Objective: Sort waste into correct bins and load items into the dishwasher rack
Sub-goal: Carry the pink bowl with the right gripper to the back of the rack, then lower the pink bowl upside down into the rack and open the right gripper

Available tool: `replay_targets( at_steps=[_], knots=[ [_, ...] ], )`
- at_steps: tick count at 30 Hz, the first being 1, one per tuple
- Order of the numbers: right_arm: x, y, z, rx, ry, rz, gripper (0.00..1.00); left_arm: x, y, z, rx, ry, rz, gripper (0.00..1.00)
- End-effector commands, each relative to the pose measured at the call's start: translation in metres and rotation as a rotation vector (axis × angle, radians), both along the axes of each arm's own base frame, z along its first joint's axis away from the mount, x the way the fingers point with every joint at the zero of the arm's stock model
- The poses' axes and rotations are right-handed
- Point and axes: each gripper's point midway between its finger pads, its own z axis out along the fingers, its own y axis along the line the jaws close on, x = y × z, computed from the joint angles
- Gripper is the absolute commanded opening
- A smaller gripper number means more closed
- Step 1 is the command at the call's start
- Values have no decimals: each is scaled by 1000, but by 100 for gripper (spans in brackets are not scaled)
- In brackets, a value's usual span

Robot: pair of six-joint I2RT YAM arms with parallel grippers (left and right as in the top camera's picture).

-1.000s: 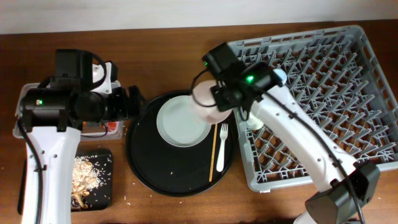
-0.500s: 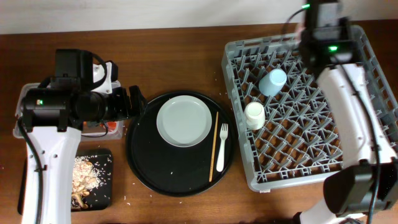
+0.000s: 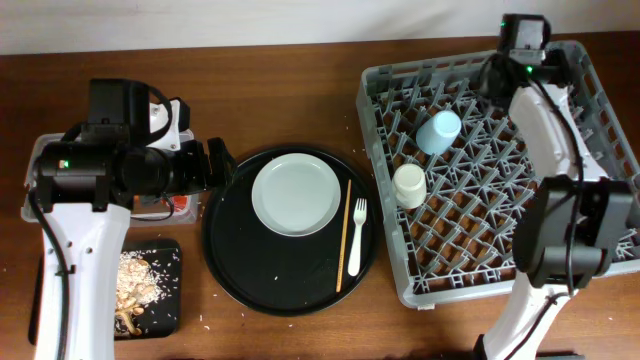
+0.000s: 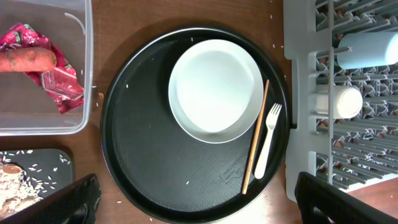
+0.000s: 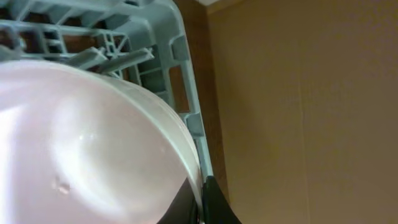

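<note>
The brown wooden table (image 3: 300, 90) carries four things directly; the large grey dishwasher rack (image 3: 480, 230) sits on its right side; the round black tray (image 3: 270, 270) lies in the middle, just beside the rack; the clear plastic tub (image 4: 25, 106) and the shallow black tray (image 3: 165, 300) sit at the left, the tub farther back; a few pale specks (image 3: 205, 321) dot the bare wood.

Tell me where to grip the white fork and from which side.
Take the fork by its straight handle, mid-length, from directly above, jaws across its narrow width. It lies flat on the round tray, chopstick close alongside, so a sideways approach looks blocked.
</note>
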Motion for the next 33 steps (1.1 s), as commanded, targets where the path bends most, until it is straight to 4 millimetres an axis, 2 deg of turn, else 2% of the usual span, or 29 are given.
replay_targets(
  at_steps=[1, 3, 6, 7, 9, 14, 18, 23, 24, 29, 31, 33],
  knots=[
    [4, 23, 1, 16, -35, 3, 4, 1, 2, 9, 7, -35, -7, 99],
    [5, 36, -2, 21, -17, 24, 4, 1, 2, 9, 7, -35, -7, 99],
    [-1, 42, -9, 43, -6, 9, 4, 1, 2, 9, 7, -35, -7, 99],
    [-2, 41, -7, 34, -6, 1, 4, 1, 2, 9, 7, -35, -7, 99],
    [-5, 25, 12, -79, -16, -49, 4, 1, 2, 9, 7, -35, -7, 99],
    [-8, 23, 10, -100, 59, -23, 4, 1, 2, 9, 7, -35, -7, 99],
    [-19, 8, 9, -166, 159, -34, 4, 1, 2, 9, 7, -35, -7, 99],
    [-16, 7, 14, -213, 220, 5, 4, 1, 2, 9, 7, -35, -7, 99],
    [-16, 7, 12, -210, 221, 3, 4, 1, 2, 9, 7, -34, -7, 99],
    [-36, 18, -39, -201, 322, 25, 4, 1, 2, 9, 7, -35, -7, 99],
    [-34, 23, -42, -207, 305, 29, 4, 1, 2, 9, 7, -35, -7, 99],
    [-28, 27, -30, -242, 242, 6, 4, 1, 2, 9, 7, -35, -7, 99]
  ],
)
